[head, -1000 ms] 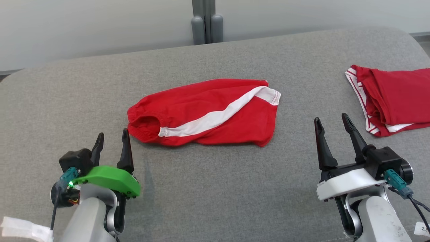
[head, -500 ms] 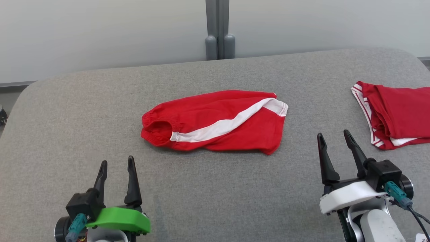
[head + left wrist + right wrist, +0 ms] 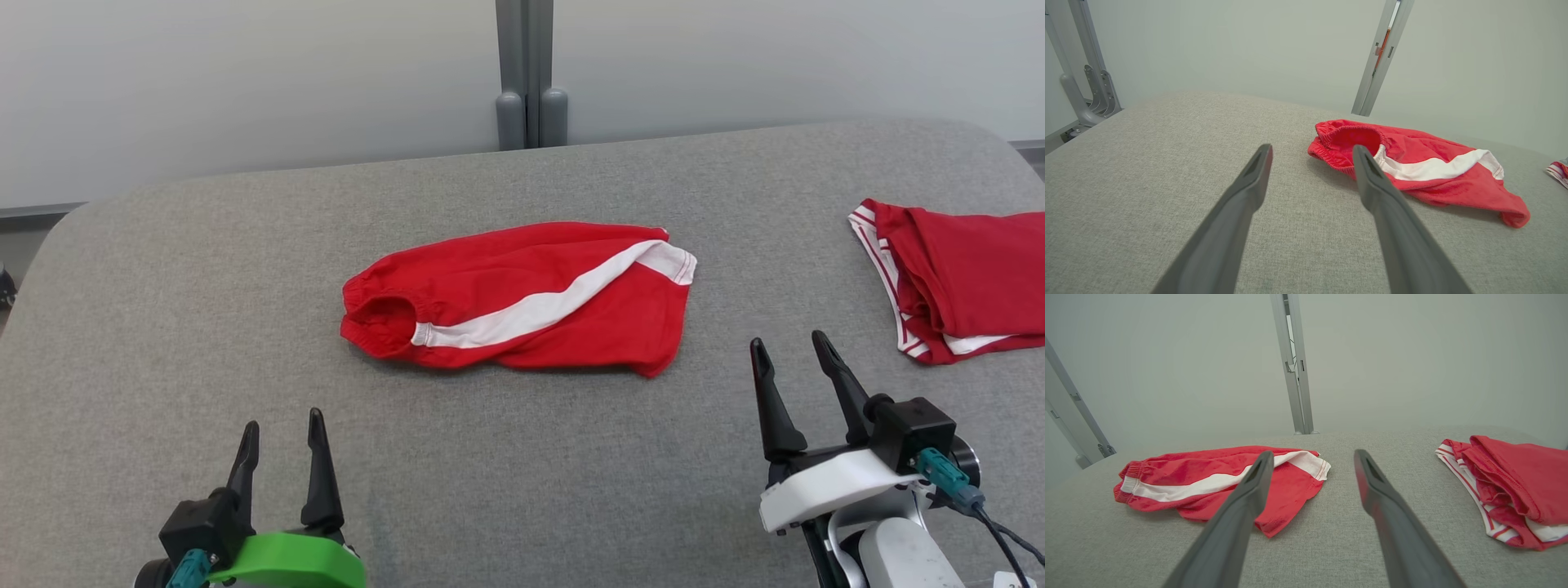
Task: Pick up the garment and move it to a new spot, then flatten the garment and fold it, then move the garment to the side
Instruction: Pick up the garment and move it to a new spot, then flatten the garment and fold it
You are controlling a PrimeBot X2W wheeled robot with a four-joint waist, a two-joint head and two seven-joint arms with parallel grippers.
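Red shorts (image 3: 522,298) lie on a grey woven pad (image 3: 522,474): soft rumpled cotton, white side stripe, gathered elastic waistband. The left gripper (image 3: 282,419) hovers on the near side of the shorts' waistband end and the right gripper (image 3: 789,340) near the hem end, both spread wide and empty. A folded red garment (image 3: 971,278) lies well right of the shorts.

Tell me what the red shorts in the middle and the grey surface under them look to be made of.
The shorts look like a soft, matte knit, likely cotton or a polyester blend: the cloth lies limp and wrinkled, and the waistband is gathered as if by elastic. The surface looks like grey woven upholstery cloth, matte and flecked, probably over padding, judging by its rounded corners.
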